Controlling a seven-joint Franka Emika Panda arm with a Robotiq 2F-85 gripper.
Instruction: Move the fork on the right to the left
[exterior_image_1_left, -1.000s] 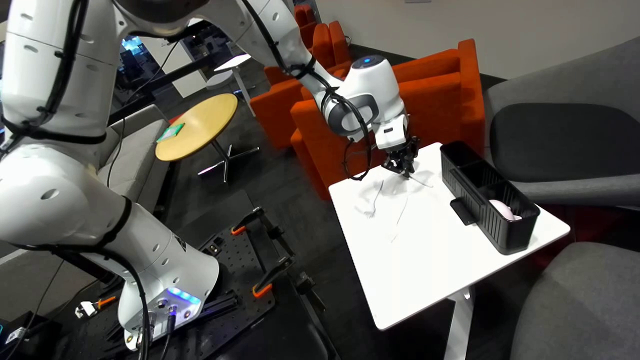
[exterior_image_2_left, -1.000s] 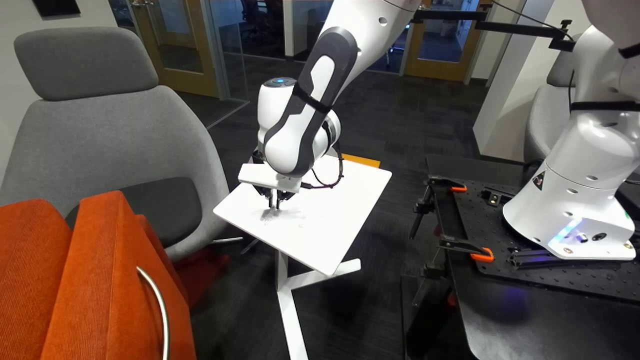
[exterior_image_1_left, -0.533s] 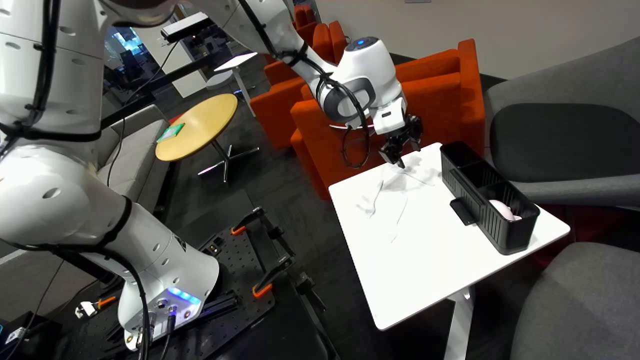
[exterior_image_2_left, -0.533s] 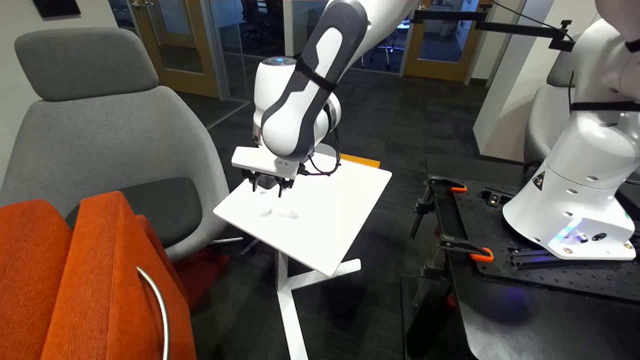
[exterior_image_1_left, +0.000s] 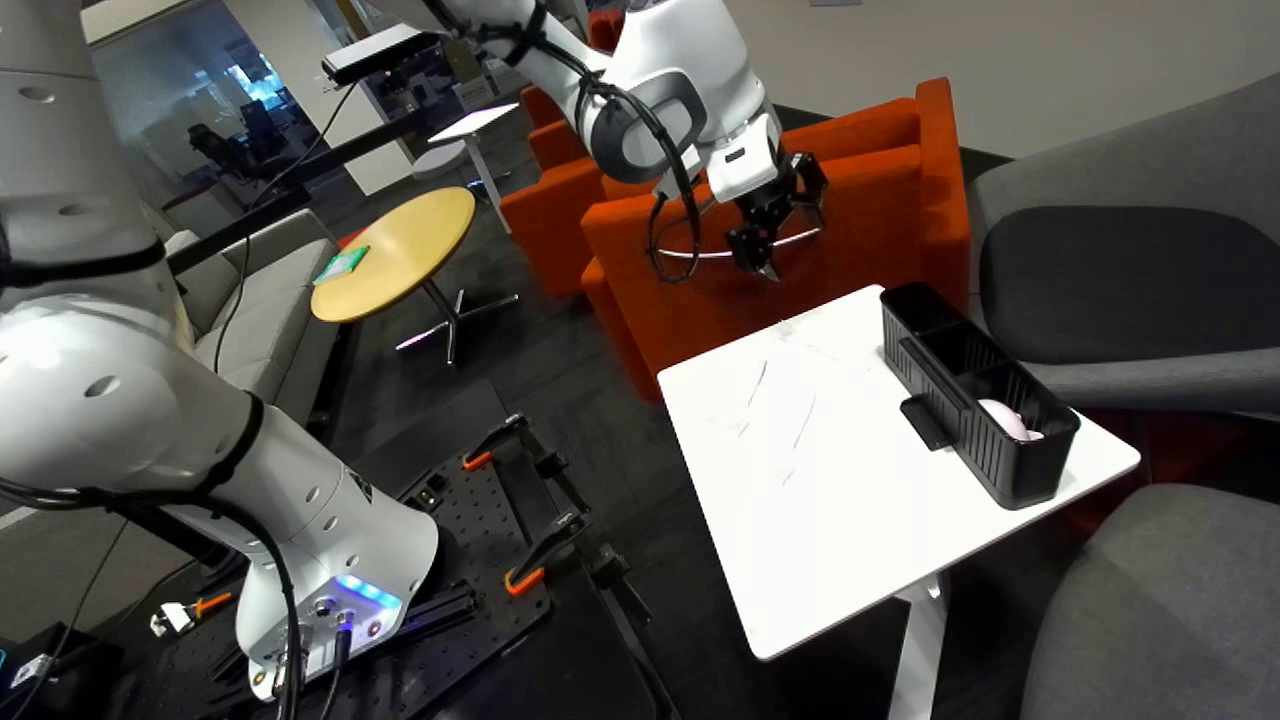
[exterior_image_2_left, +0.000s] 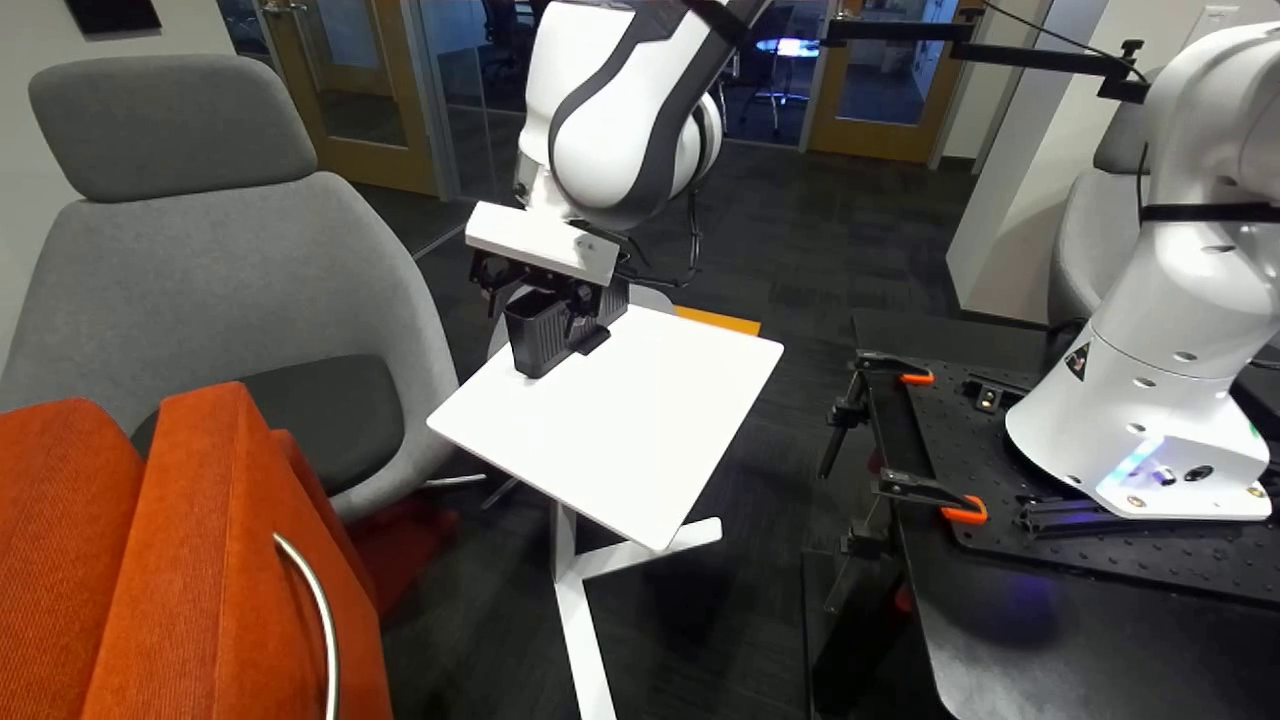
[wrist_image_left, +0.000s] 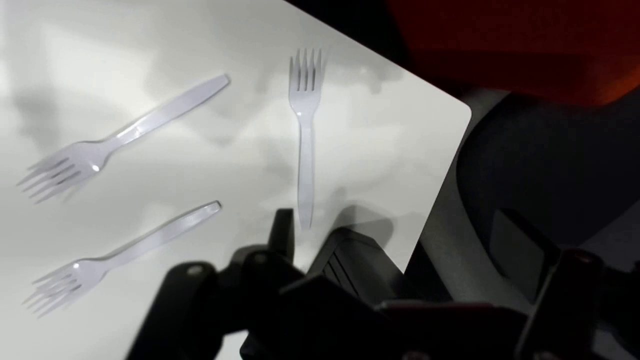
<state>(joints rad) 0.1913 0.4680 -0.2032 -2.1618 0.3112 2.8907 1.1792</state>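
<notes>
My fingers (wrist_image_left: 283, 232) stand wide apart with nothing between them, held clear above the table (exterior_image_1_left: 820, 570), while the lone fork (wrist_image_left: 306, 145) lies flat on it with its handle end near the bin (wrist_image_left: 362, 260). Farther from the bin lie a second fork (wrist_image_left: 132, 133) and a third fork (wrist_image_left: 135, 249), roughly side by side. With left and right depending on the viewpoint, I cannot be certain which fork is meant; I judge it is the lone fork and already placed, leaving only my retreat, but otherwise grasp, carry and release all remain.
</notes>
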